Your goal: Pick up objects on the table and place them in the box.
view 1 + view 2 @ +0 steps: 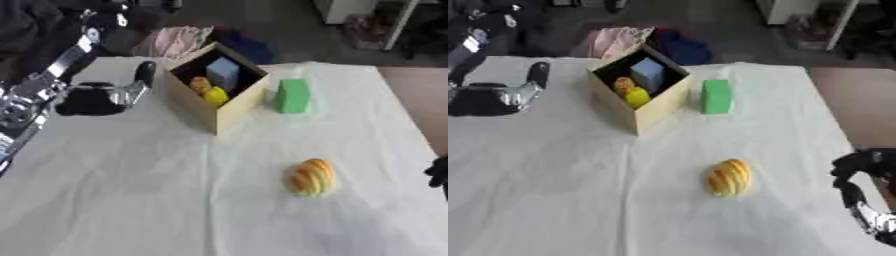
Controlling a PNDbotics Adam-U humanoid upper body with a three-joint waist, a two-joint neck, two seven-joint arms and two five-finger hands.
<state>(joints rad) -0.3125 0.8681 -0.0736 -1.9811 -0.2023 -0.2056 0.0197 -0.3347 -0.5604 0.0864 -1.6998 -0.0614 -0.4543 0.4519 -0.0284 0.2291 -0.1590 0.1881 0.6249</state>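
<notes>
Left hand [118, 95] is raised over the white cloth to the left of the box [199, 107], fingers stretched out and relaxed, one dark finger standing upright close to the box's left wall; holds nothing, contact with the box can't be made out. Its silver-and-black arm comes in from the upper left. Right hand [859, 167] shows at the right edge of the table [553, 200], dark fingers bent inward, nothing in them; how far curled is unclear, can't tell if closed.

Counts: one box, three items inside it, two items outside on the cloth.

Box: tan cardboard, open top, dark interior, turned cornerwise to the camera, far-centre of the table. Inside: one pale blue block [223, 72] upright at the back, one orange rounded item [200, 83], one yellow item [216, 96] in front of it, the two touching.

Outside: one green block [294, 95], upright, just right of the box, a narrow gap between them. One yellow-orange striped oval thing [312, 177], lying on the cloth nearer the camera, well apart from box and both hands.
</notes>
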